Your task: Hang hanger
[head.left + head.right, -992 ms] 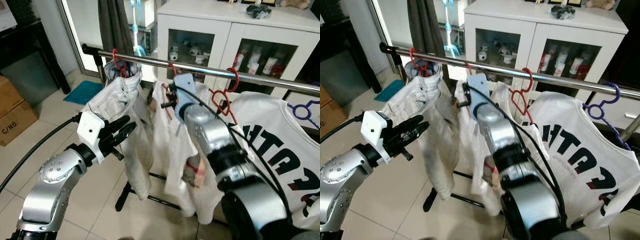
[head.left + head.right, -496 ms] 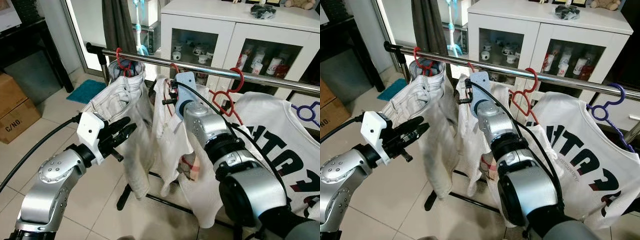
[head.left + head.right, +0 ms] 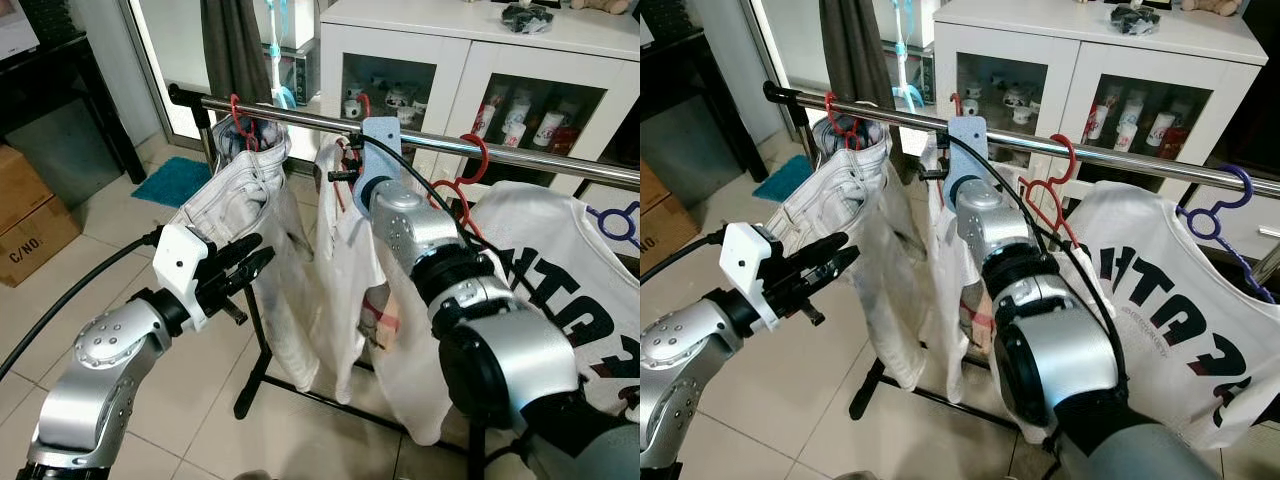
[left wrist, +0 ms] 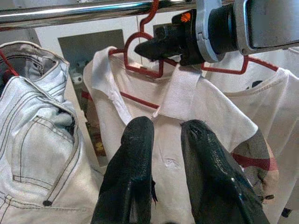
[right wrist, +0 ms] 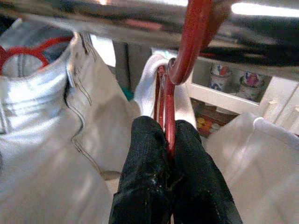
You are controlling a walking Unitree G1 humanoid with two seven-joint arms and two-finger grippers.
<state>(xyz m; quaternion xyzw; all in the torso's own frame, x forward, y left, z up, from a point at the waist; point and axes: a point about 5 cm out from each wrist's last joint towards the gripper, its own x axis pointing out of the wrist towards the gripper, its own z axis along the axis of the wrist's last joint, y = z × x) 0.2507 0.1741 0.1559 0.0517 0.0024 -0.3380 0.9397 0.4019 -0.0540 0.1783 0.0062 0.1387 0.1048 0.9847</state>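
A red hanger [image 5: 187,46] carrying a white collared shirt [image 3: 350,260] is pinched at its neck by my right gripper [image 3: 335,176], which is shut on it. Its hook [image 4: 152,11] reaches up to the steel rail [image 3: 300,112] and curves over it. My left gripper [image 3: 252,262] hovers lower left, in front of the hanging pale jeans [image 3: 240,190], with its fingers [image 4: 138,140] slightly apart and holding nothing. It points toward the white shirt.
The jeans hang on another red hanger [image 3: 238,108] at the rail's left end. Right of my arm, a third red hanger [image 3: 465,170] carries a plain white garment, and a purple hanger with a printed white T-shirt [image 3: 560,290] follows. A white glass-door cabinet [image 3: 450,60] stands behind; a cardboard box [image 3: 25,225] sits left.
My right gripper has raised the red hanger and shirt from below the rail up to it, so the hook now sits at the rail. The left gripper has stayed put.
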